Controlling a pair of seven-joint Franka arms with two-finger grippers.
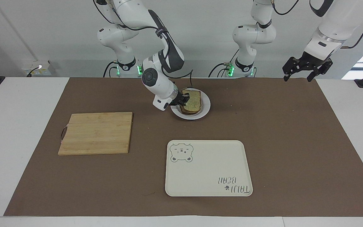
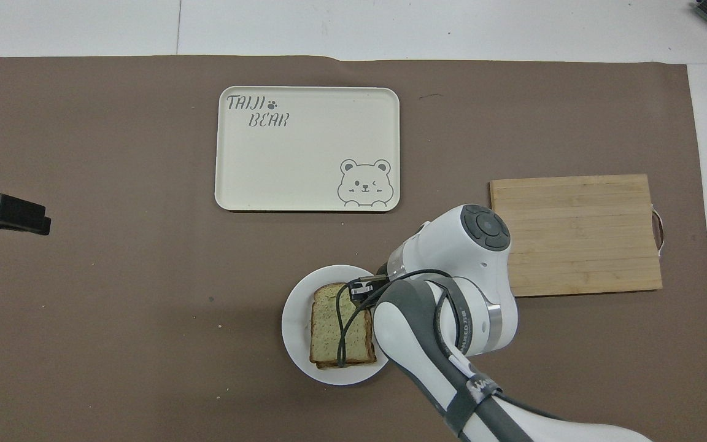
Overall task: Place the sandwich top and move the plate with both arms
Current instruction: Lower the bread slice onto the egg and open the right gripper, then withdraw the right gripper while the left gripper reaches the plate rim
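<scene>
Top slice (image 1: 193,99) lies on sandwich on plate (image 1: 205,111); right gripper (image 1: 183,99) at its edge, grip unclear. Left gripper (image 1: 307,67) open, waits. Next: release, both grip plate.

robotics lab | 2 white Franka arms (image 1: 156,63) mounted at white table (image 1: 20,126) | brown mat (image 1: 279,132) as work surface | bare grey wall (image 1: 206,31), cabling, wall socket (image 1: 36,67)

Speckled wholegrain bread slice w/ brown crust (image 2: 332,322) lies flat atop the stack on small round white plate (image 2: 297,334), at robots' edge; plate at tray's 6 o'clock in overhead view.
</scene>
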